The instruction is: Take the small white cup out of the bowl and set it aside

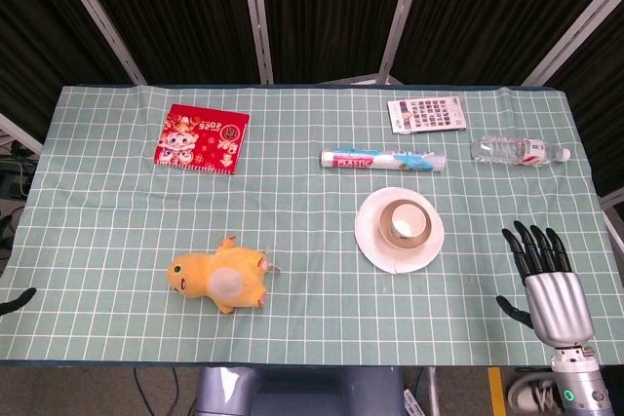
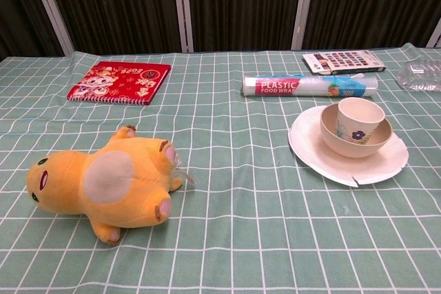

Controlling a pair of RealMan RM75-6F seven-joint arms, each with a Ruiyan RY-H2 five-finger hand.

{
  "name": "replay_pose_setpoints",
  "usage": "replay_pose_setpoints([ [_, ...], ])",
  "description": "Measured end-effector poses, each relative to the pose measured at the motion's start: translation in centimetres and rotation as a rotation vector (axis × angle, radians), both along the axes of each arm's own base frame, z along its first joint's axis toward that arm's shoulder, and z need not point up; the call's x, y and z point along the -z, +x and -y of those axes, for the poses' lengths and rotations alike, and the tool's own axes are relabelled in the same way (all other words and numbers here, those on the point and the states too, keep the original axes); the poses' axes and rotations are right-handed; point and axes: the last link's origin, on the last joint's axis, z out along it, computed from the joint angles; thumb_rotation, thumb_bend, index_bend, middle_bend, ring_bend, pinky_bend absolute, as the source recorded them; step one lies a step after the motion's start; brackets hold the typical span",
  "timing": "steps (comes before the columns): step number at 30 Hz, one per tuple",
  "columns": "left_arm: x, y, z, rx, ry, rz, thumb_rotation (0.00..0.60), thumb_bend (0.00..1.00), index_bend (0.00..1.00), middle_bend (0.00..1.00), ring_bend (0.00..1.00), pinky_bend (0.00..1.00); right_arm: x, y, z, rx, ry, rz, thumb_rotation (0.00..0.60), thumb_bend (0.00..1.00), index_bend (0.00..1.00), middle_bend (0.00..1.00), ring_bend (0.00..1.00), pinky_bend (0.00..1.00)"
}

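A small white cup (image 1: 404,229) (image 2: 359,119) with a flower print stands upright inside a beige bowl (image 1: 423,212) (image 2: 337,141). The bowl sits on a white plate (image 1: 374,237) (image 2: 317,151) right of the table's middle. My right hand (image 1: 548,278) is open at the table's front right corner, fingers straight and spread, well to the right of the plate and apart from it. Only a dark fingertip of my left hand (image 1: 18,300) shows at the head view's left edge, so its state is unclear. The chest view shows neither hand.
A yellow plush toy (image 1: 220,278) (image 2: 103,183) lies front left. A red booklet (image 1: 203,138) (image 2: 119,81) lies back left. Behind the plate lie a roll of plastic wrap (image 1: 383,159) (image 2: 310,85), a card of coloured stickers (image 1: 426,113) (image 2: 344,60) and a water bottle (image 1: 519,151) (image 2: 422,75).
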Motion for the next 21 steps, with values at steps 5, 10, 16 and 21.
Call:
replay_pose_setpoints([
  [5, -0.06, 0.05, 0.01, 0.001, 0.003, 0.002, 0.6, 0.05, 0.0, 0.0, 0.0, 0.0, 0.13, -0.08, 0.04, 0.003, 0.007, -0.002, 0.6, 0.02, 0.0, 0.0, 0.0, 0.0],
  [10, -0.08, 0.21, 0.13, 0.007, 0.007, -0.002, 0.6, 0.06, 0.0, 0.0, 0.0, 0.0, 0.21, -0.07, -0.01, 0.003, 0.009, -0.004, 0.6, 0.02, 0.0, 0.0, 0.0, 0.0],
  [16, -0.21, 0.13, 0.02, 0.006, 0.013, 0.001, 0.6, 0.06, 0.0, 0.0, 0.0, 0.0, 0.28, 0.17, 0.05, -0.006, 0.005, -0.005, 0.6, 0.02, 0.0, 0.0, 0.0, 0.0],
  [21, -0.37, 0.06, 0.15, 0.001, 0.018, 0.003, 0.6, 0.06, 0.0, 0.0, 0.0, 0.0, 0.76, 0.57, 0.31, -0.028, 0.005, -0.016, 0.6, 0.02, 0.0, 0.0, 0.0, 0.0],
])
